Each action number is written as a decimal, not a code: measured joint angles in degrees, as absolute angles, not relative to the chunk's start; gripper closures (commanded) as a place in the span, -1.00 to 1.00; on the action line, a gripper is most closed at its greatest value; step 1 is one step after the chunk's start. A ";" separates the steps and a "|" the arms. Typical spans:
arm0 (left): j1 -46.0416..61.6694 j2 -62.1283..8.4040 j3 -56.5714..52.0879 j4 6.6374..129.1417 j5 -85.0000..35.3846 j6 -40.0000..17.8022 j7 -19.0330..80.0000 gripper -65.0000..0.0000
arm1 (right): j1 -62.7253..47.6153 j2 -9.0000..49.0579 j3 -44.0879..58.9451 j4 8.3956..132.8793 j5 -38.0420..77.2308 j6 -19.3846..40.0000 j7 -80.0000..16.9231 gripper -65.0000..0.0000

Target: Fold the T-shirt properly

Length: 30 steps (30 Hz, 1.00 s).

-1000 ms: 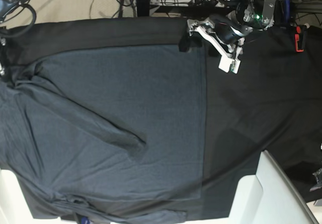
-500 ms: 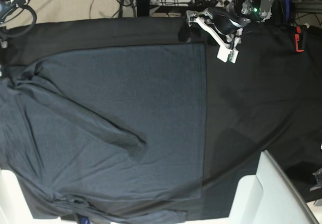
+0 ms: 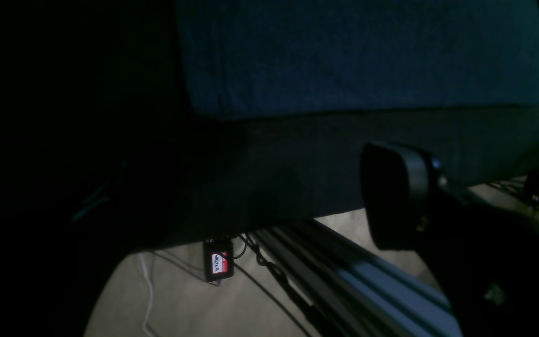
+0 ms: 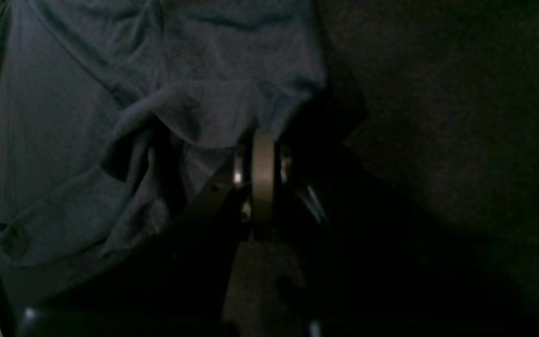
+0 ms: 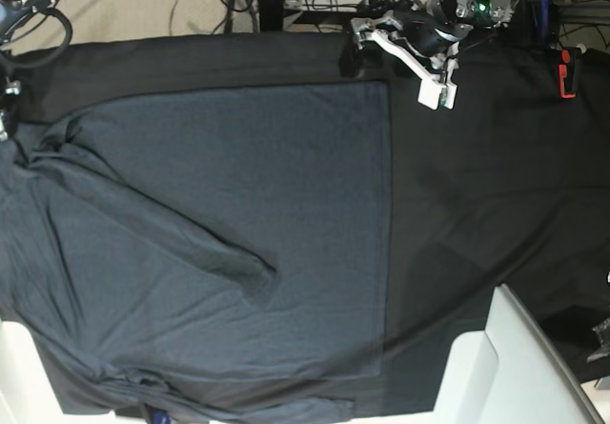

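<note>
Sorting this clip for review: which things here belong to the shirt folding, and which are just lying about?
Job:
T-shirt
right gripper, shut on the T-shirt's edge
left gripper, open, off the shirt

Lying about:
black table cloth
red clip
white panel

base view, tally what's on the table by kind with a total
T-shirt: 1
black cloth: 1
red clip: 1
gripper: 2
Total: 5
</note>
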State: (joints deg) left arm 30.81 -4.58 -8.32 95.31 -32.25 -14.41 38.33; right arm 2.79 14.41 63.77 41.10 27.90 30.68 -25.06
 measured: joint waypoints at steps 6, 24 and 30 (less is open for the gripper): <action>31.38 -0.97 -15.03 91.96 -34.28 -16.10 37.65 -0.83 | 2.63 14.66 63.77 41.04 27.90 30.70 -25.32 0.99; 24.97 -1.30 -13.41 86.72 -33.23 -15.05 30.68 -0.80 | 2.48 15.22 63.59 40.95 27.49 30.89 -26.09 0.99; 24.32 -0.89 -9.15 86.50 -33.15 -15.09 30.63 -0.80 | 2.48 15.22 63.59 40.95 27.49 30.89 -26.13 0.99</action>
State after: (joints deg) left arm 24.32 -0.89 -9.15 86.50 -33.15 -15.09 30.63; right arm 2.48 15.22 63.59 40.95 27.49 30.89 -26.13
